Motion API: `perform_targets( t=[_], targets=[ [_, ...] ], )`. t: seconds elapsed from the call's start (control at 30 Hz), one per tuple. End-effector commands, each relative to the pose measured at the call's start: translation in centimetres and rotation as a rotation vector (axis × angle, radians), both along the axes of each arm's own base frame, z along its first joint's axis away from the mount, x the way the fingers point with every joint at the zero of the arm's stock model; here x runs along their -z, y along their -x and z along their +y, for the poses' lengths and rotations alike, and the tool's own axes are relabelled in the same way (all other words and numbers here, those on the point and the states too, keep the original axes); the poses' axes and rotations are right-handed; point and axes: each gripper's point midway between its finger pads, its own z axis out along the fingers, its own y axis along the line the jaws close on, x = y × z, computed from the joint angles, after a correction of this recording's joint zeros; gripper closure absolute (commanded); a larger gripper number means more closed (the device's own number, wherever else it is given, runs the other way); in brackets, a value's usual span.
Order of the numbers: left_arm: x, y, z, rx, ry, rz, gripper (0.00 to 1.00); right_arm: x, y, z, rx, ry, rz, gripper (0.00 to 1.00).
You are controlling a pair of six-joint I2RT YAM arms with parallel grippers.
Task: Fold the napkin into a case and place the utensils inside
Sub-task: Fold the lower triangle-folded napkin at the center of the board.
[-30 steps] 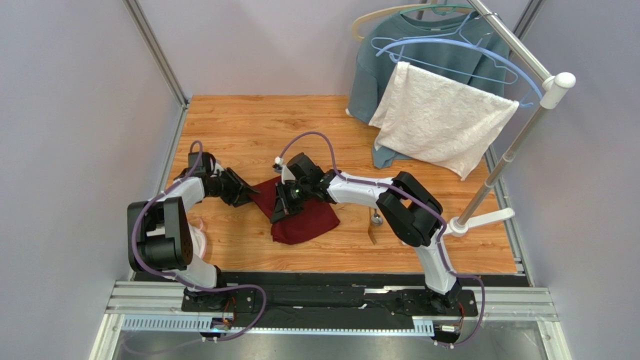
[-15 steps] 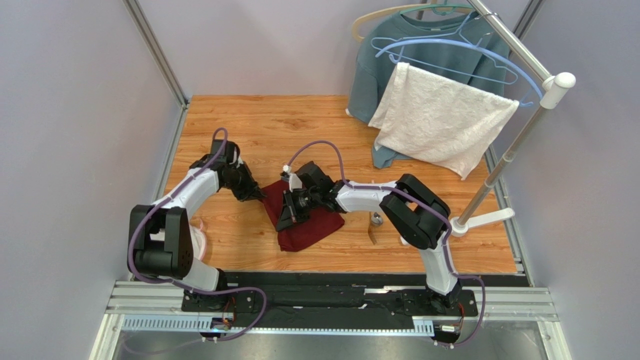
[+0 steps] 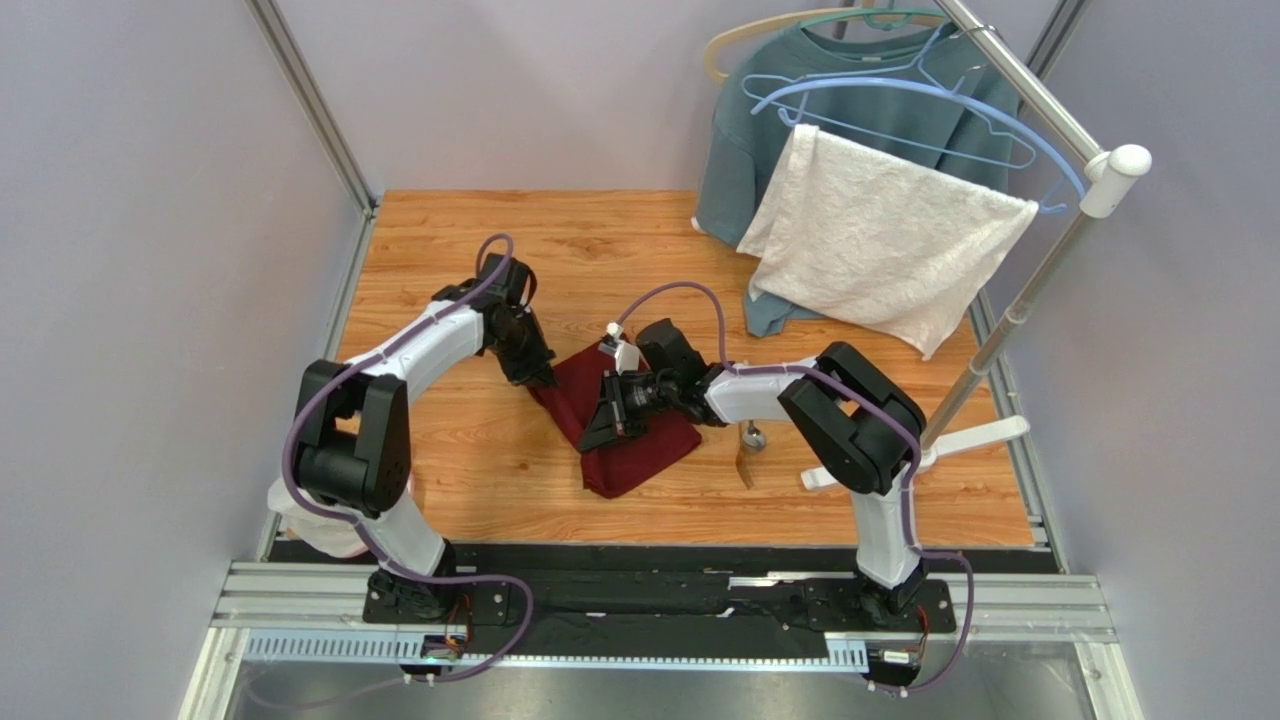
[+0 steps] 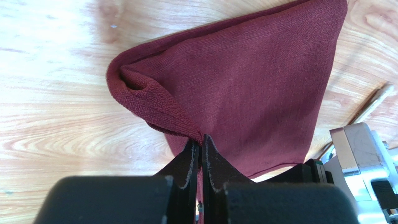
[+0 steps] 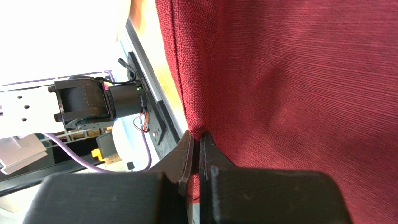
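Note:
The maroon napkin (image 3: 639,462) lies folded on the wooden table, partly lifted between both arms. My left gripper (image 3: 534,368) is shut on its far left corner; in the left wrist view the cloth (image 4: 252,79) bunches into a fold at the closed fingertips (image 4: 202,139). My right gripper (image 3: 598,432) is shut on the napkin's left edge, and the cloth (image 5: 303,84) fills the right wrist view above the pinched tips (image 5: 199,136). The utensils lie right of the napkin: a silver spoon (image 3: 750,440) and a golden-brown fork-like piece (image 3: 744,471), whose thin shaft (image 4: 373,100) also shows past the cloth.
A clothes rack stands at the back right, its white foot (image 3: 977,438) on the table. A white towel (image 3: 887,233) and a grey-blue sweatshirt (image 3: 781,105) hang from it over the far right corner. The black base rail (image 3: 661,600) runs along the near edge.
My left gripper has moved right to the napkin's corner and shut on it. The right gripper, still shut on the cloth, has shifted right, and the napkin has moved with it.

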Motion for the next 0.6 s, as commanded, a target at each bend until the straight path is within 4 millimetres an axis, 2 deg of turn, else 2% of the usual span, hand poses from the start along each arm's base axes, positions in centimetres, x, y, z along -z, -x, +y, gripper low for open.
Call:
perform_targets(
  t=[0.0,0.4,0.57],
  targets=[
    [-1.2,-2.9,-1.5,-0.014,-0.023,-0.073,1.00,-0.8,0.8,-1.1,-0.043,-0.047,0.023,1.00],
    [0.5,-4.4,-4.4,0.030,-0.043,-0.033,1.00,1.8,0.1,-3.3,-0.019,0.007,0.039,0.99],
    [0.8,-4.6,-4.9,0.041,-0.058,-0.026,1.00,2.3,-0.2,-4.1,-0.019,0.080,0.008,0.91]
  ],
)
